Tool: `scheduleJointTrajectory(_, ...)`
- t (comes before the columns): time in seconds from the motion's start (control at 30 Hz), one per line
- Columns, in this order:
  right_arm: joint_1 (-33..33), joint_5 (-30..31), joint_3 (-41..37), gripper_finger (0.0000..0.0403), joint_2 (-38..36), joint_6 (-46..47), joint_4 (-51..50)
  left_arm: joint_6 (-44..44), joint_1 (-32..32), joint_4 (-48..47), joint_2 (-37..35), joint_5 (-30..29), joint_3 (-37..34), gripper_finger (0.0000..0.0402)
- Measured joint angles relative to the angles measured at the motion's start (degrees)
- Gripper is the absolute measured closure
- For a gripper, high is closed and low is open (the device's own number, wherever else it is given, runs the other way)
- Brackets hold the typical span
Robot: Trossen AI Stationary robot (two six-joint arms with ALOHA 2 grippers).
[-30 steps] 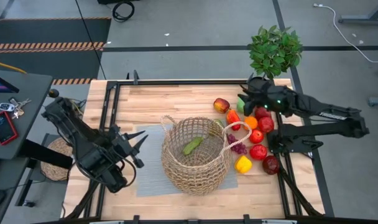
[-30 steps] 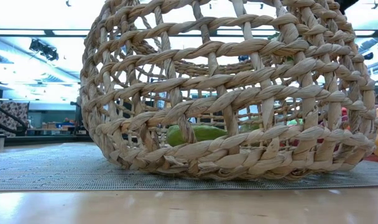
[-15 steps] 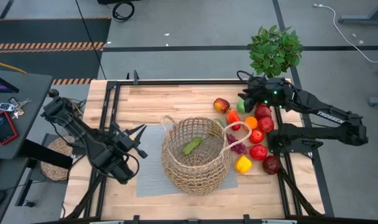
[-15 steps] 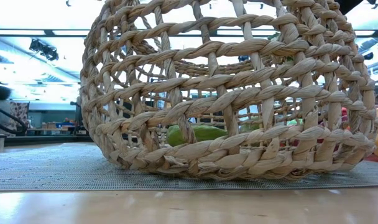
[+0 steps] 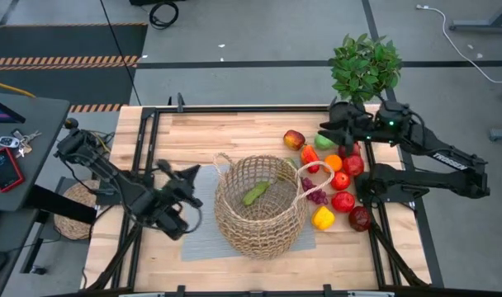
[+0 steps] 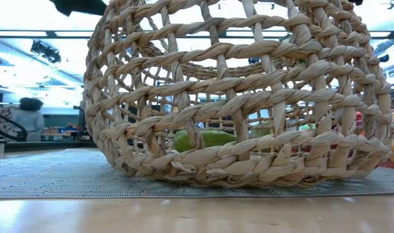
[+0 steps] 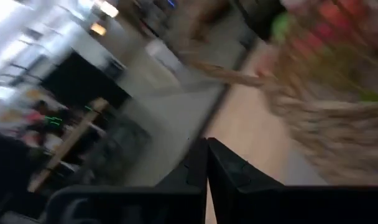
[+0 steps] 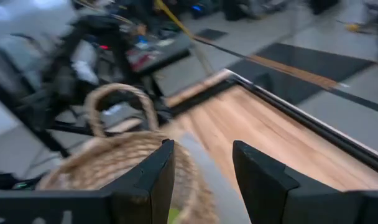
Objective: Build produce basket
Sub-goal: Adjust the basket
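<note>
The wicker basket (image 5: pixel 260 206) stands on a grey mat (image 5: pixel 200 227) at mid-table, and a green piece of produce (image 5: pixel 255 194) lies on its bottom (image 6: pixel 207 138). The other produce lies on the table to its right: a red-yellow apple (image 5: pixel 294 139), red apples (image 5: pixel 343 200), purple grapes (image 5: pixel 316 193) and a yellow pepper (image 5: pixel 323 218). My left gripper (image 5: pixel 187 175) hovers shut over the mat, left of the basket, its fingers together (image 7: pixel 206 155). My right gripper (image 5: pixel 327 132) hangs open above the far end of the produce, pointing toward the basket, with nothing between its fingers (image 8: pixel 202 174).
A leafy plant (image 5: pixel 365 66) stands beyond the far right corner. Black frame rails (image 5: pixel 144 165) run along the table's left and far sides. A round woven mat (image 5: pixel 69 216) lies off the left edge. Bare wood (image 5: pixel 234 132) lies between the basket and the far rail.
My left gripper has shut and gone toward the basket, dropping lower and rolling. My right gripper has stayed over the far end of the produce, risen a little and swung its fingers round. Basket and produce have kept still.
</note>
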Motion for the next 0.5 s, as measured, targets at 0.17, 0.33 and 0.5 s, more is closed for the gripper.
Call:
scheduleJointTrajectory(0.17,1.83,-1.7,0.0,0.0235,-2.21,-0.06,2.69,38.1,6.01,32.04,0.07,24.25,0.0,0.0392)
scheduleJointTrajectory(0.33,4.14,-1.82,0.0,0.0235,-3.91,-0.5,1.58,52.61,9.36,47.94,-2.49,45.84,0.0,0.0393)
scheduleJointTrajectory(0.5,6.34,-1.06,1.05,0.0235,-5.07,-2.48,-0.02,52.55,11.81,48.92,-9.48,59.46,0.02,0.0398)
